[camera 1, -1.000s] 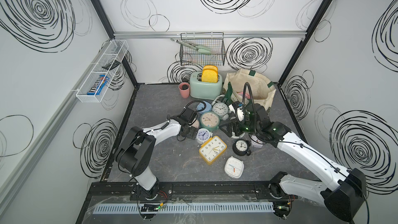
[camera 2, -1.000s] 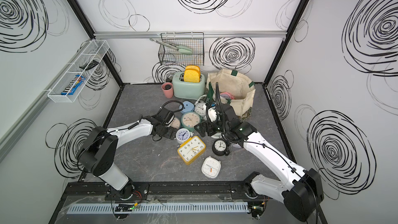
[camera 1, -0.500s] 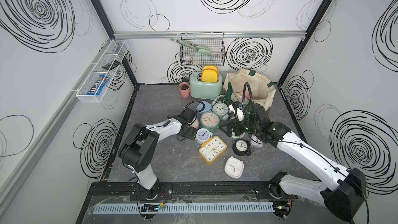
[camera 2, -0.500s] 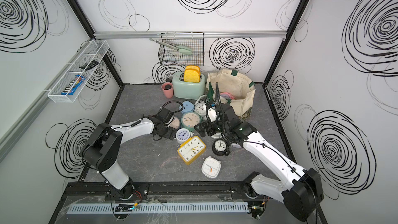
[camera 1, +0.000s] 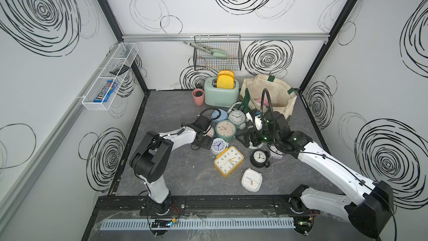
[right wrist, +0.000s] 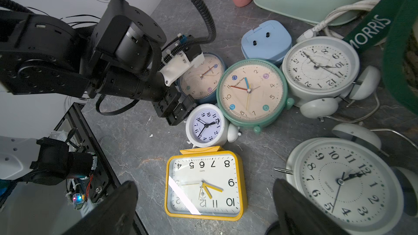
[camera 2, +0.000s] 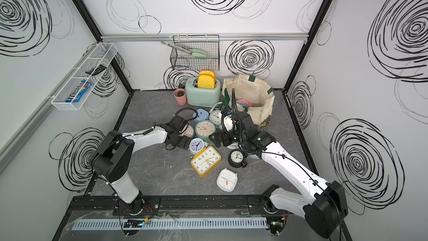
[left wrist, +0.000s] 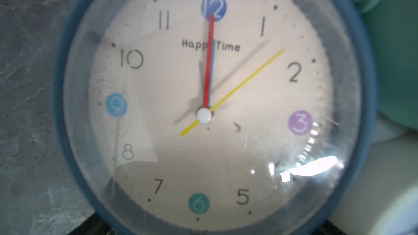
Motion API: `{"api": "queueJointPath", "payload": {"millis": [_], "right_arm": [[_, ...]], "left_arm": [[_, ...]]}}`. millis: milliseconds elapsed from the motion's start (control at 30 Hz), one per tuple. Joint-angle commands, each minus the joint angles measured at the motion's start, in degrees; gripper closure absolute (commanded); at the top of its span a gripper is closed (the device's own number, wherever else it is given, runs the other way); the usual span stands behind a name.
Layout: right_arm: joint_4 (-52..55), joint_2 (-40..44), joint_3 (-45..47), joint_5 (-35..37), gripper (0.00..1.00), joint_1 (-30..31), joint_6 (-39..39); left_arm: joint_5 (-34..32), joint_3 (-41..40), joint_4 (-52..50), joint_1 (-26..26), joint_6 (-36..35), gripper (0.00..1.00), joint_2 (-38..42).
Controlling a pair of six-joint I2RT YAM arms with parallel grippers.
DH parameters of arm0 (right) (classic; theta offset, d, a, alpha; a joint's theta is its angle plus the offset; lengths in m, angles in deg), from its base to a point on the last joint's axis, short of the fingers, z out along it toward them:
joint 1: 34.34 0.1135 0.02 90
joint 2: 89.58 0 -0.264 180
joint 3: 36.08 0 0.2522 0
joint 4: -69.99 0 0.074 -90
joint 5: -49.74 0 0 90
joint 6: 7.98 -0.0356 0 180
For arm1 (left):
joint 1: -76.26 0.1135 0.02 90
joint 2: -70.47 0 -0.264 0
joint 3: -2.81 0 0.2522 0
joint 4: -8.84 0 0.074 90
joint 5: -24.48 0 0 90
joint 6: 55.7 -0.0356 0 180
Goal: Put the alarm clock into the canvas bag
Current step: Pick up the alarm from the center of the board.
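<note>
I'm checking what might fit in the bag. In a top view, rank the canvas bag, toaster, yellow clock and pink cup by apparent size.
1. canvas bag
2. toaster and yellow clock: they look nearly alike, and the clock lies nearer the camera, so they are left unranked
3. pink cup

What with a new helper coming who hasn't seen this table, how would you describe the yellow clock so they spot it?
Start at the canvas bag at the back; a cluster of clocks lies in front of it. Toward the cluster's near side lies the yellow clock, face up. It alone has a yellow squarish case; its neighbours are white, black or green.
</note>
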Motion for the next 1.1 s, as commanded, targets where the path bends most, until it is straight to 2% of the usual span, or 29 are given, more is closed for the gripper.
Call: {"api": "queueJointPath", "payload": {"millis": [0, 200, 300, 567, 800, 967, 1067], "right_arm": [[-1.57, 0.01, 0.38, -0.23, 0.03, 0.20, 0.42], [-1.76, -0.08, 0.02, 0.24, 0.03, 0.18, 0.24], [-2.49, -0.16, -0.11, -0.04, 0.03, 0.18, -0.35], [-2.31, -0.18, -1.73, -0.46, 0.03, 0.18, -0.97], [-1.86, 0.39, -2.19, 0.07, 0.03, 0.17, -1.53], [-1.57, 0.48, -2.95, 0.11, 0.03, -0.38, -1.83], [-1.57, 0.35, -3.53, -1.26, 0.03, -1.61, -2.51]], "left_arm": [[0.66, 1.31, 1.96, 0.05, 0.13, 0.01, -1.13], [-2.98, -0.26, 1.75, -0.44, 3.77, 0.07, 0.58], [-1.24, -2.46, 3.12, -1.39, 5.94, 0.09, 2.58], [-6.43, -3.54, 1.54, -5.32, 7.92, 0.14, 4.74], [-7.92, -5.56, 0.14, -3.75, 11.27, 0.17, 9.73], [-5.42, -7.27, 0.07, -0.05, 12.89, 0.19, 17.61], [-5.29, -6.88, 0.30, 0.43, 12.84, 0.19, 23.11]]}}
